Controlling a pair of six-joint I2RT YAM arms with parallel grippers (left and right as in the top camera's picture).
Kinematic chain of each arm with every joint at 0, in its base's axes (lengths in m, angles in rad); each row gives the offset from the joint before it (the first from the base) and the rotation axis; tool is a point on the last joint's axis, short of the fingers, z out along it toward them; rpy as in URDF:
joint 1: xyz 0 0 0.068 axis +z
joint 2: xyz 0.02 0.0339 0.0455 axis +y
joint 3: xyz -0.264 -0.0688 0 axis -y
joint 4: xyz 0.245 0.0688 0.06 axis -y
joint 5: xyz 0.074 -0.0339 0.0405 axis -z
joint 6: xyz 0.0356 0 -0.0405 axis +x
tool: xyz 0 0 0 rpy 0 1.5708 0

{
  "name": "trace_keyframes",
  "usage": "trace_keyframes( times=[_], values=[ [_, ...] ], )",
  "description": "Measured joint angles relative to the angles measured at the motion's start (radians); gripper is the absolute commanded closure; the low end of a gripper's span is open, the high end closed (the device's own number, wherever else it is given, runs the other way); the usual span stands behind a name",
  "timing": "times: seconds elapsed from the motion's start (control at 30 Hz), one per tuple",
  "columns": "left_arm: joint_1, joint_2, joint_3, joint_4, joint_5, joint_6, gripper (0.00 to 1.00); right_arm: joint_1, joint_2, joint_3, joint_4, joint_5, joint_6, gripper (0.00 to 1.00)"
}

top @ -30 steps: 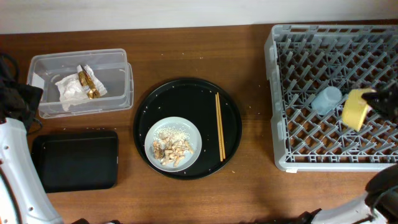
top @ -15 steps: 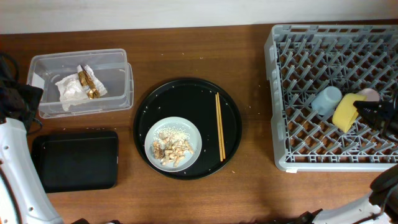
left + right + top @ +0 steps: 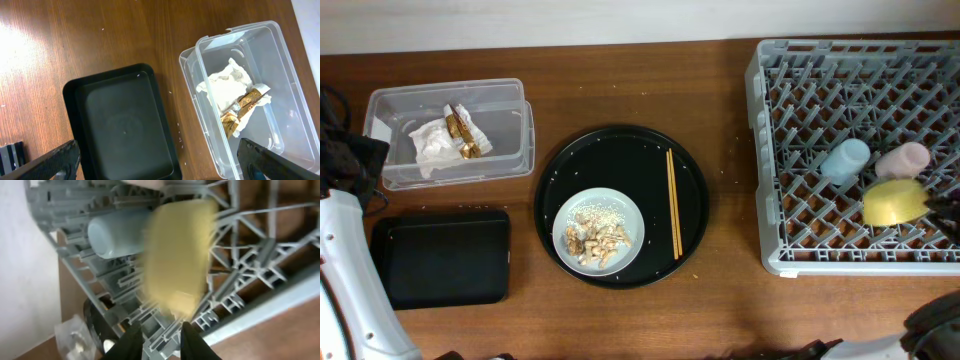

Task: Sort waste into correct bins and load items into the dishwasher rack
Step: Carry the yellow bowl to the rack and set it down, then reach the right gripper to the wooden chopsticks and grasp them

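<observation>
Grey rack already holding yellow bowl, blue cup, pink cup; round black tray bearing plate of food scraps and chopsticks, both pending; clear box containing wrappers; flat black tray bare; left tool and right tool both spread apart, empty.

Left gripper: fingers spread wide, pointing downward, nothing held. Right gripper: fingers parted more narrowly, nothing gripped between them, arm at far right.
</observation>
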Motion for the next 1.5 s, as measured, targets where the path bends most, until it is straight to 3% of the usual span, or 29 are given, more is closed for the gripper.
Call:
trace_keyframes(
  times=[0.17, 0.27, 0.37, 0.47, 0.7, 0.8, 0.87, 0.9, 0.93, 1.0, 1.1, 1.17, 1.2, 1.23, 1.3, 1.4, 1.5],
  values=[
    [0.0, 0.0, 0.0, 0.0, 0.0, 0.0, 0.0, -0.007, -0.054, 0.0, 0.01, 0.091, 0.064, 0.75],
    [0.0, 0.0, 0.0, -0.001, 0.0, 0.0, 0.01, 0.014, -0.106, 0.0, 0.026, 0.1, 0.059, 0.96],
    [0.0, 0.0, 0.0, 0.0, 0.0, 0.0, 0.01, 0.16, -0.111, -0.026, 0.161, 0.197, 0.111, 0.96],
    [0.0, 0.0, 0.0, 0.0, 0.0, 0.0, 0.01, 0.319, -0.078, -0.033, 0.209, 0.44, 0.205, 0.96],
    [0.0, 0.0, 0.0, 0.0, 0.0, 0.0, 0.01, 0.338, 0.05, -0.035, 0.135, 0.632, 0.278, 0.96],
    [0.0, 0.0, 0.0, 0.0, 0.0, 0.0, 0.01, 0.327, 0.039, -0.037, 0.073, 0.636, 0.329, 0.96],
    [0.0, 0.0, 0.0, 0.0, 0.0, 0.0, 0.01, 0.327, -0.076, -0.04, 0.046, 0.621, 0.344, 0.96],
    [0.0, 0.0, 0.0, 0.0, 0.0, 0.0, 0.01, 0.326, -0.133, -0.042, 0.042, 0.588, 0.344, 0.89],
    [0.0, 0.0, 0.0, 0.0, 0.0, 0.0, 0.01, 0.325, -0.238, -0.043, 0.045, 0.48, 0.307, 0.66],
    [0.0, 0.0, 0.0, -0.001, 0.0, 0.0, 0.01, 0.346, -0.359, -0.044, 0.056, 0.264, 0.201, 0.37],
    [0.0, 0.0, 0.0, 0.001, 0.0, 0.0, 0.01, 0.566, -0.468, -0.044, 0.071, 0.077, 0.065, 0.45],
    [0.0, 0.0, 0.0, 0.0, 0.0, 0.0, 0.0, 0.854, -0.443, -0.044, 0.163, 0.038, 0.022, 0.39],
    [0.0, 0.0, 0.0, 0.0, 0.0, 0.0, 0.01, 1.007, -0.407, -0.044, 0.23, 0.034, 0.008, 0.4],
    [0.0, 0.0, 0.0, -0.002, 0.0, 0.0, 0.01, 1.15, -0.351, -0.043, 0.338, 0.056, 0.014, 0.48],
    [0.0, 0.0, 0.0, 0.0, 0.0, 0.0, 0.01, 1.356, -0.178, -0.043, 0.421, 0.212, 0.13, 0.53],
    [0.0, 0.0, 0.0, 0.0, 0.0, 0.0, 0.01, 1.473, 0.07, -0.043, 0.453, 0.457, 0.277, 0.55],
    [0.0, 0.0, 0.0, 0.0, 0.0, 0.0, 0.01, 1.485, 0.226, -0.044, 0.46, 0.572, 0.351, 0.55]
  ],
)
